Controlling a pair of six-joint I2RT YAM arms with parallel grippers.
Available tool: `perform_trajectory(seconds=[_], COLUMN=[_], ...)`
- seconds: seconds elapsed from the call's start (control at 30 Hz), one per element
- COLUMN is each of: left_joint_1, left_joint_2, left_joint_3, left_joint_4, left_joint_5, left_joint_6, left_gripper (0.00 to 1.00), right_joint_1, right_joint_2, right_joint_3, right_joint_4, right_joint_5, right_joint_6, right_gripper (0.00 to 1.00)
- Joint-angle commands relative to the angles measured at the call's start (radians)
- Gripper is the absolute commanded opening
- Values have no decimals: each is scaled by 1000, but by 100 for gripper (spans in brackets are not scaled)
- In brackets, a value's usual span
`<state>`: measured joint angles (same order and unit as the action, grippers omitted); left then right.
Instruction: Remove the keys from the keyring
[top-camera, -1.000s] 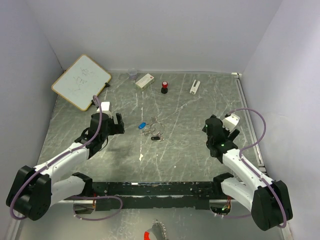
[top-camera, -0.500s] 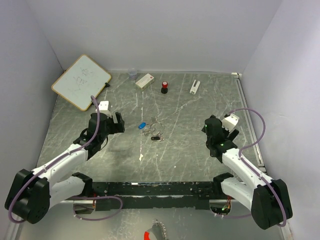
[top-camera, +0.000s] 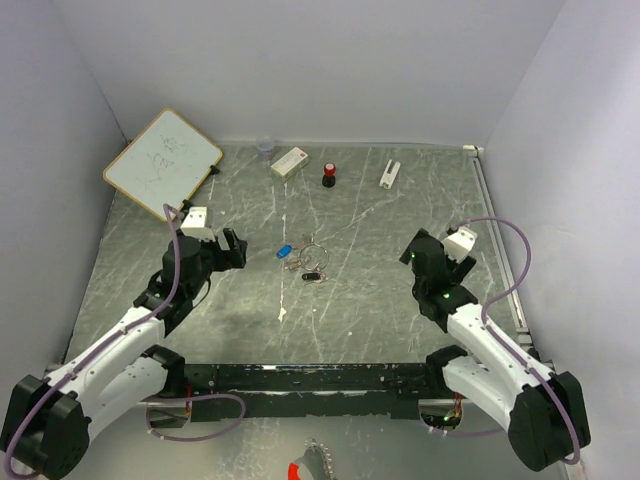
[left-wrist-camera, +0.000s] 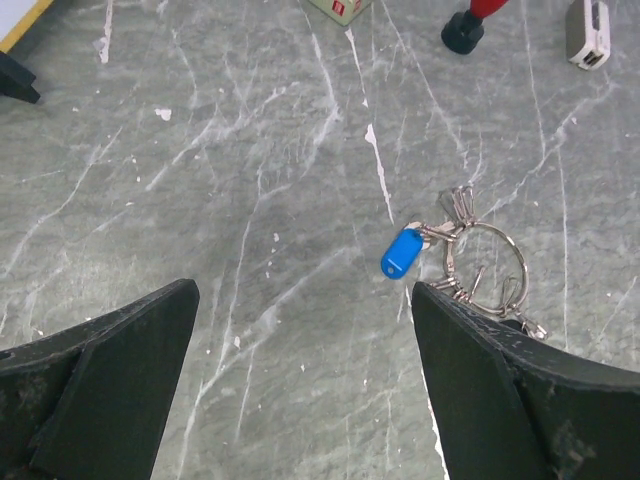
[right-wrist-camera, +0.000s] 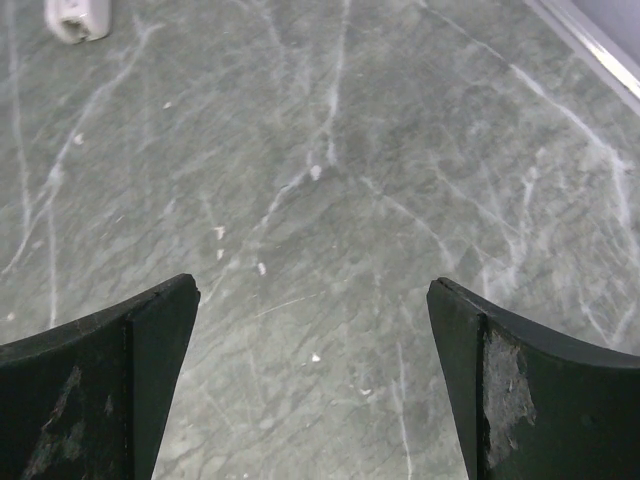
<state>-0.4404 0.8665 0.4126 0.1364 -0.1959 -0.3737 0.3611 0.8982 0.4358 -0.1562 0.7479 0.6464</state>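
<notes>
The keyring (top-camera: 312, 253) lies on the table's middle, a thin silver loop with the keys on it: a blue-headed key (top-camera: 284, 251), a black-headed key (top-camera: 311, 276) and plain silver ones. In the left wrist view the keyring (left-wrist-camera: 487, 268) and blue key (left-wrist-camera: 402, 253) lie just beyond my right fingertip. My left gripper (top-camera: 230, 248) is open and empty, left of the keys. My right gripper (top-camera: 416, 258) is open and empty, well right of them, over bare table (right-wrist-camera: 320, 300).
A small whiteboard (top-camera: 162, 163) leans at the back left. Along the back edge sit a white box (top-camera: 289, 162), a red-and-black knob (top-camera: 329, 174), a white adapter (top-camera: 389, 174) and a small clear cup (top-camera: 265, 148). Grey walls enclose the table.
My left arm has risen a little, its wrist raised. My right gripper has barely moved. The keys have not moved.
</notes>
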Motion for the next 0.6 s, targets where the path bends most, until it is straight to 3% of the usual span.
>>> perform_trajectory(seconds=[0.0, 0.1, 0.27, 0.57], left_joint_1=[-4, -4, -4, -2], left_joint_2=[-21, 2, 43, 118], left_joint_3=[6, 38, 59, 63], left_joint_4=[26, 2, 51, 148], left_joint_5=[16, 12, 15, 11], left_joint_6=[10, 7, -30, -79], left_gripper=[99, 99, 99, 99], right_joint_1=[74, 168, 285, 365], right_joint_2=[-27, -6, 112, 180], right_joint_3=[-15, 8, 65, 34], right_joint_4=[43, 59, 90, 290], right_joint_5=[3, 3, -177, -362], right_joint_6=[-52, -96, -165, -153], right_gripper=[99, 87, 50, 43])
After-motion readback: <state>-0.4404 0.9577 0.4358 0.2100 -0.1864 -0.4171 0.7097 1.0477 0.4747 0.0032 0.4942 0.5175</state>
